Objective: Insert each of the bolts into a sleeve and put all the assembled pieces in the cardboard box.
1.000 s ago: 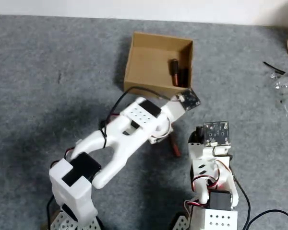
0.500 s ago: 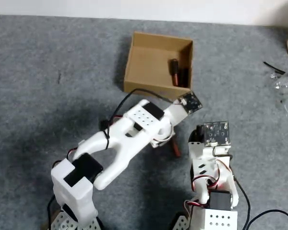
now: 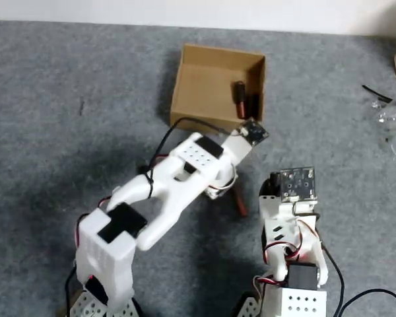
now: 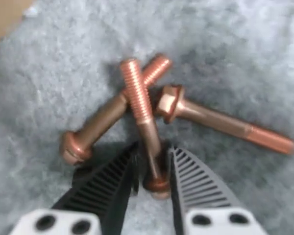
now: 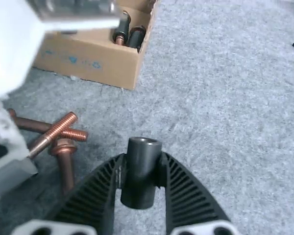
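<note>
A: Status, nearest first?

B: Closest to the bases, the right gripper (image 5: 139, 161) is pinching a dark sleeve (image 5: 139, 176), 1 jaw on each side. It stands upright between the jaws, open end up, over the grey carpet (image 5: 225, 98).

A: Left side?

B: A bit farther out, the left gripper (image 4: 153, 149) is down at the 3 copper bolts. Its jaws are part open around the top bolt (image 4: 137, 98) at the head end. The threaded end points away from the gripper.

A: Layout of the 3?

B: The top bolt lies across the second bolt (image 4: 100, 117), and the 2 cross near their threaded ends. The third bolt (image 4: 225, 122) has its head up against the top bolt, with its shank running off to the side, flat on the carpet.

A: High view agree?

B: Partly. The left arm (image 3: 185, 178) stretches from the near-left corner toward the box and covers most of the bolts (the third bolt's shank pokes out from under the wrist).

A: Box?

B: Farther again, just beyond the left wrist, is the cardboard box (image 3: 201, 86), top open. 2 dark sleeved pieces (image 3: 241, 99) lie side by side against the wall on the right arm's side. 1 shows copper at an end.

A: Anything beyond that?

B: There's black wire and clear plastic bits (image 3: 386, 112) at the far right edge, well apart from the box.
</note>
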